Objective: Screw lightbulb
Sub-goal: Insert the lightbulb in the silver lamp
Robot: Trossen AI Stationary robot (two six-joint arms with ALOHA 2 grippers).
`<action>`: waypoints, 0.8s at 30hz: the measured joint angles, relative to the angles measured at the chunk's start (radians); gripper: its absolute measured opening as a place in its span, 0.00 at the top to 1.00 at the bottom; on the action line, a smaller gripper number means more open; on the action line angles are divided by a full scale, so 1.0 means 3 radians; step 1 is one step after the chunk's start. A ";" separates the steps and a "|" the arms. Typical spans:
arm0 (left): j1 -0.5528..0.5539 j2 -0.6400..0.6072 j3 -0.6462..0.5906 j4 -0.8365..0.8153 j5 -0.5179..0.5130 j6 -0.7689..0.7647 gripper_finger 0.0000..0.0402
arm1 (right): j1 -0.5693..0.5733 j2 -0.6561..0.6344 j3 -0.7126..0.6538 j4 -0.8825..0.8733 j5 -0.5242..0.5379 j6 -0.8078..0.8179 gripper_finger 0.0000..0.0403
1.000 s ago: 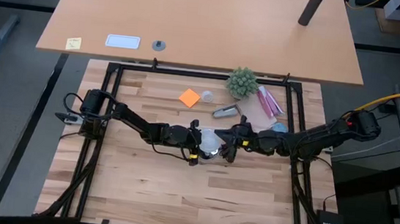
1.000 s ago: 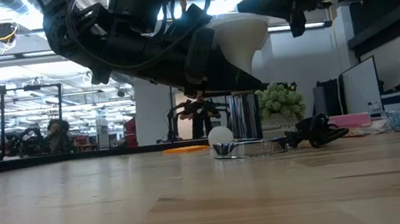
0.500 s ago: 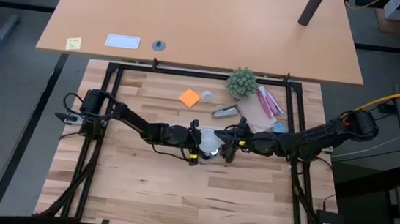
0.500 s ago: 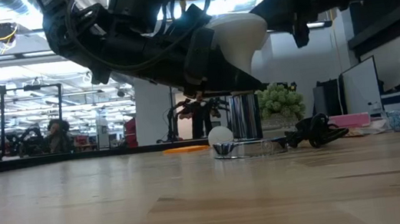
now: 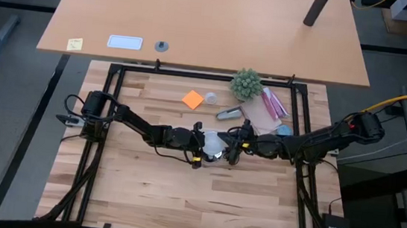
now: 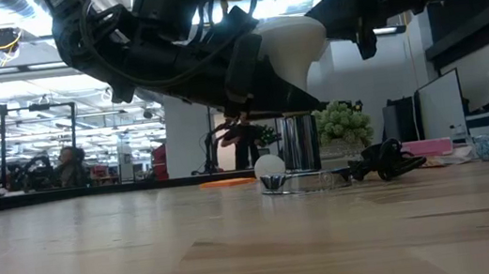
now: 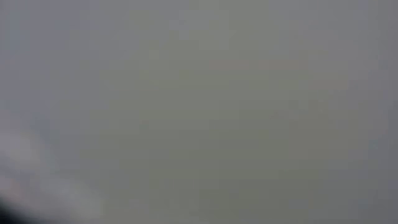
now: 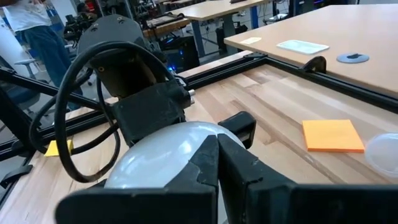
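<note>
The white lightbulb (image 6: 293,41) stands head up, its neck down on a chrome post (image 6: 299,144) that rises from a shiny silver base (image 6: 293,183) at mid-table. It also shows in the high view (image 5: 214,140) and the right wrist view (image 8: 155,158). My left gripper (image 6: 270,98) reaches in from the table's left and is part open under the bulb's head. My right gripper (image 8: 217,152) comes in level from the table's right with its fingers shut, its tips at the bulb's head (image 6: 324,22). The left wrist view is a grey blur. My left gripper is part open around the bulb's neck (image 6: 292,104), just above the chrome post, coming level from the table's left. Its own dark body hides the place of contact. The bulb stands upright on the post. My right gripper's shut fingertips (image 8: 208,155) are against the side of the bulb's round head; I cannot tell whether they touch it.
A black cord (image 6: 380,159) runs from the base toward the right. A small white ball (image 6: 269,165) shows beside the post. Farther back lie an orange note (image 5: 193,99), a grey oblong metal object (image 5: 229,114), a green plant (image 5: 246,84) and a pink package (image 5: 273,103).
My right gripper has moved down a little. The bulb, the post and my left gripper have stayed where they were.
</note>
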 joint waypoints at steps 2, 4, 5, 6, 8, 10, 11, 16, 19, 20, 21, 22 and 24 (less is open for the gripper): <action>0.0000 0.0000 -0.0004 -0.0022 0.0001 -0.0045 0.60 | -0.0005 0.0001 0.0000 -0.0023 -0.0006 0.0000 0.99; -0.0001 0.0005 -0.0004 -0.0018 0.0001 -0.0055 0.57 | -0.0006 0.0002 -0.0003 -0.0020 0.0016 0.0002 0.99; 0.0000 0.0005 -0.0004 -0.0020 0.0002 -0.0057 0.55 | -0.0006 0.0002 -0.0003 -0.0019 0.0013 0.0002 0.99; 0.0000 0.0005 -0.0004 -0.0017 0.0001 -0.0059 0.52 | -0.0005 0.0002 -0.0003 -0.0020 0.0014 0.0001 0.99; 0.0000 0.0005 -0.0004 -0.0015 -0.0009 -0.0057 0.48 | -0.0006 0.0003 -0.0003 -0.0020 0.0014 0.0001 0.99; 0.0000 0.0005 -0.0004 -0.0015 -0.0007 -0.0040 0.44 | -0.0005 0.0003 -0.0003 -0.0022 0.0013 0.0001 0.99; -0.0004 0.0005 -0.0004 -0.0021 0.0002 -0.0032 0.42 | -0.0005 0.0003 -0.0003 -0.0020 0.0012 0.0001 0.99; -0.0008 0.0005 -0.0004 -0.0020 0.0005 0.0018 0.40 | -0.0005 0.0005 -0.0003 -0.0020 -0.0010 0.0001 0.99; -0.0009 0.0005 -0.0004 -0.0015 0.0005 -0.0053 0.41 | -0.0004 0.0005 -0.0003 -0.0020 -0.0010 0.0000 0.99; -0.0009 0.0004 -0.0004 -0.0015 0.0005 -0.0076 0.41 | -0.0004 0.0005 -0.0003 -0.0020 -0.0010 0.0000 0.99; -0.0009 -0.0003 -0.0004 -0.0022 0.0005 -0.0100 0.42 | -0.0004 0.0005 -0.0003 -0.0020 -0.0010 0.0000 0.99; -0.0008 -0.0008 -0.0004 -0.0030 0.0005 -0.0104 0.42 | -0.0004 0.0005 -0.0003 -0.0020 -0.0010 0.0000 0.99; -0.0008 -0.0028 -0.0004 -0.0042 0.0005 -0.0105 0.43 | -0.0003 0.0006 -0.0003 -0.0019 -0.0011 0.0000 0.99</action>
